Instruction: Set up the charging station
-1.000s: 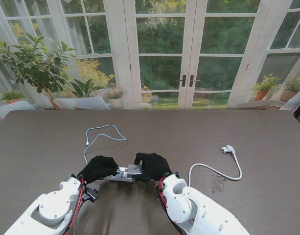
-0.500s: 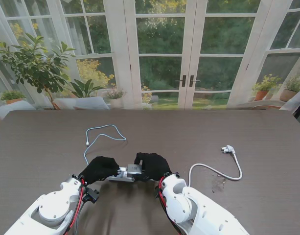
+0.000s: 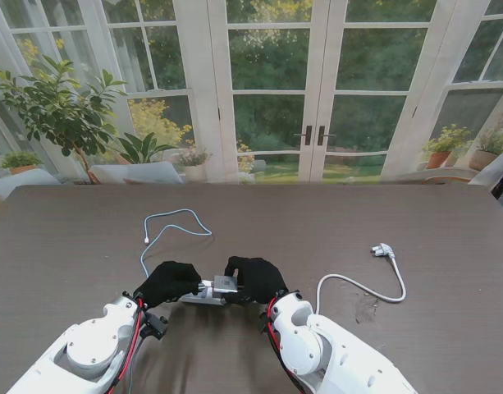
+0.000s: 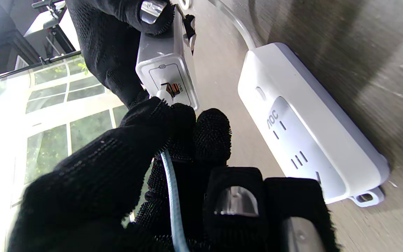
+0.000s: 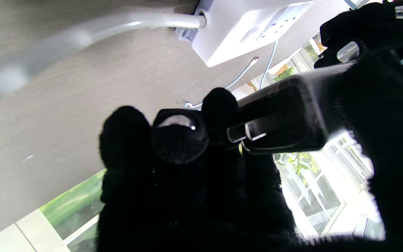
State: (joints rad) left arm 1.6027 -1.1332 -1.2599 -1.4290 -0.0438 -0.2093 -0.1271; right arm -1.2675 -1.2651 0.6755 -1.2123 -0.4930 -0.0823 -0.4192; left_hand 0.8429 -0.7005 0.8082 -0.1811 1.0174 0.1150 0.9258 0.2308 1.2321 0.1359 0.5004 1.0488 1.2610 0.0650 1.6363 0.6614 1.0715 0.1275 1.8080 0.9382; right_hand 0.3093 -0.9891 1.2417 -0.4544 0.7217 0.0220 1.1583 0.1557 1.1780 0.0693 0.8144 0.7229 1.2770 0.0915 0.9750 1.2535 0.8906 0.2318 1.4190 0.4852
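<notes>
Dark wood-grain tabletop fills foreground. Behind it, white-framed French doors with dark handles at centre, flanked by tall glazed panels. Daylight through glass; green garden outside. Leafy potted tree at far left, smaller potted plants along sill, more pots at far right.

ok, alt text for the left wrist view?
The gloved left hand pinches a light blue cable's connector at the port of a silver charger block held by the right hand. A white AOC power strip lies beside them on the dark table.
</notes>
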